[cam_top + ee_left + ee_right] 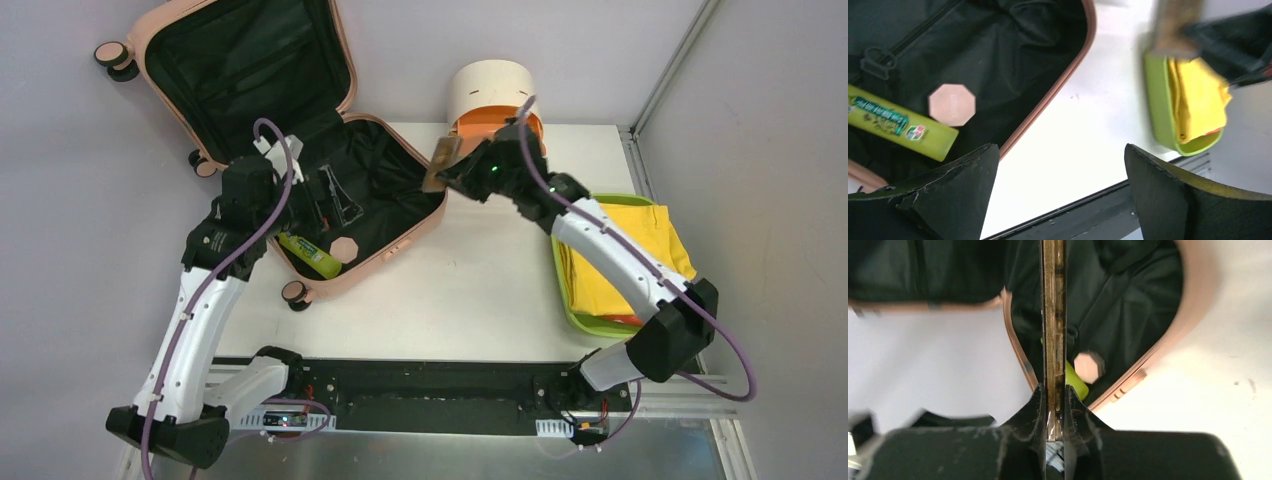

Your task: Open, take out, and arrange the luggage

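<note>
Top view: left arm rises from its base at the near-left corner, elbow bent, left pincer [332, 196] over the lower shell of the luggage [410, 232]. Right arm stretches up-left across the lime tray [562, 290]; right pincer [452, 168] clamps a flat brown piece [438, 165] at the luggage's right rim, just in front of the cream drawer unit [490, 90]. Luggage sits far-left on the table [470, 300], lid up. Peach hard shell, rounded corners, black fabric lining. Inside: green tube [310, 255] and pink octagon [343, 248], just beside each other. Folded yellow cloth [640, 235] in the tray. White matte table, pale grey walls.

Left wrist: left pincer [1060, 195] spread wide, nothing between the black fingers [953, 195]. Luggage rim [1058, 85] curves at left, with tube [898, 125] and octagon [952, 104] on the lining. Tray [1160, 100] and cloth [1198, 100] at right; brown piece [1175, 25] blurred.

Right wrist: right pincer [1054, 410] closed on the piece [1054, 315], seen edge-on, thin, layered. Luggage shell [1193, 300] behind it, with octagon [1089, 366] and tube [1075, 382] partly hidden.
</note>
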Tool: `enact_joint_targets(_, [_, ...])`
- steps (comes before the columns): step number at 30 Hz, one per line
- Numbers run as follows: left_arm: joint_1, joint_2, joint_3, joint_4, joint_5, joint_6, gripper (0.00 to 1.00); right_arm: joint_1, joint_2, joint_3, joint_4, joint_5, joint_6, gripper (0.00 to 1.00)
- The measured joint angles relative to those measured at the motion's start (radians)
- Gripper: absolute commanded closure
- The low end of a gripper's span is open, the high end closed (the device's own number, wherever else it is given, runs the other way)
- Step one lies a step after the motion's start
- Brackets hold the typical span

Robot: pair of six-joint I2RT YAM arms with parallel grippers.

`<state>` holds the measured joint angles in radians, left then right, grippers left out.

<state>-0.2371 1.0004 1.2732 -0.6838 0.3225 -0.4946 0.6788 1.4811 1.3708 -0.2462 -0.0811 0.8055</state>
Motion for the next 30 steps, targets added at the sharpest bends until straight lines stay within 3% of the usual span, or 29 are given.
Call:
enact_joint_targets(8, [-0.006,-0.107,-0.23,-0.017,-0.122,0.087,0.01,-0.274,-0.034,0.212,-0.215,-0.09,0.198,1.0])
enact_joint_targets(14, [-0.006,-0.133,-0.285,-0.018,-0.159,0.118,0.01,-0.447,0.004,0.303,-0.286,-0.224,0.303,1.0])
enact_joint_targets(30, [-0.006,-0.174,-0.291,-0.017,-0.176,0.144,0.01,-0.504,0.21,0.374,-0.303,-0.343,0.404,0.99])
